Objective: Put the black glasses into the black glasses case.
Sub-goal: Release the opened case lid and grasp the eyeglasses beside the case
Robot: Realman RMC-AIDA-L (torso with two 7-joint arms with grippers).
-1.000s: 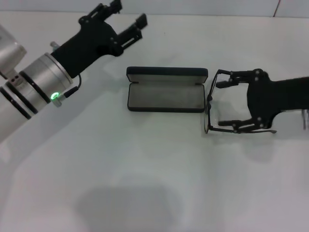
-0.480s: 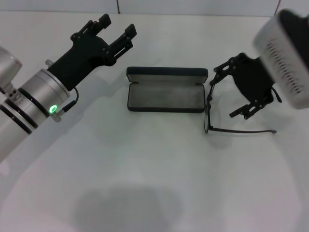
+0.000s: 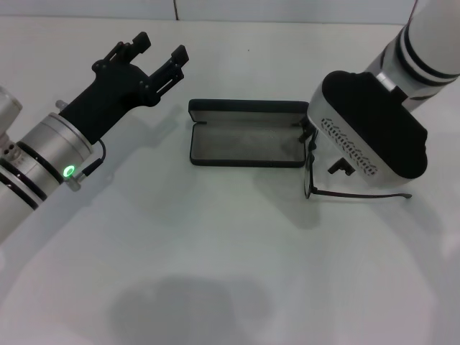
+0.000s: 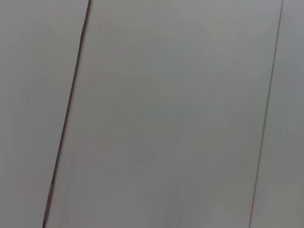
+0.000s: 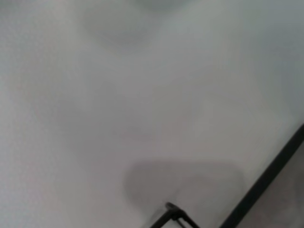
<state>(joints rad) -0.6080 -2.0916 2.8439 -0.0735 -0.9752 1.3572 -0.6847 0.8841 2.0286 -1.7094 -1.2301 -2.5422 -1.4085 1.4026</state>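
The black glasses case lies open mid-table, grey lining up and lid raised at the back. Just right of it lie the black glasses, their front facing the case and one temple arm stretching right. My right gripper points down over the glasses, mostly hidden under its own wrist. Two finger parts show apart, so it is open and holds nothing. The right wrist view shows a thin black glasses part and a dark case edge. My left gripper hovers open, left of and behind the case.
The white table carries only the case and the glasses. My left forearm crosses the near left area. The left wrist view shows only pale surface with thin seams.
My right arm has swung up over the glasses, so its wrist now covers the fingers that were spread around them. My left gripper has drifted left and slightly nearer.
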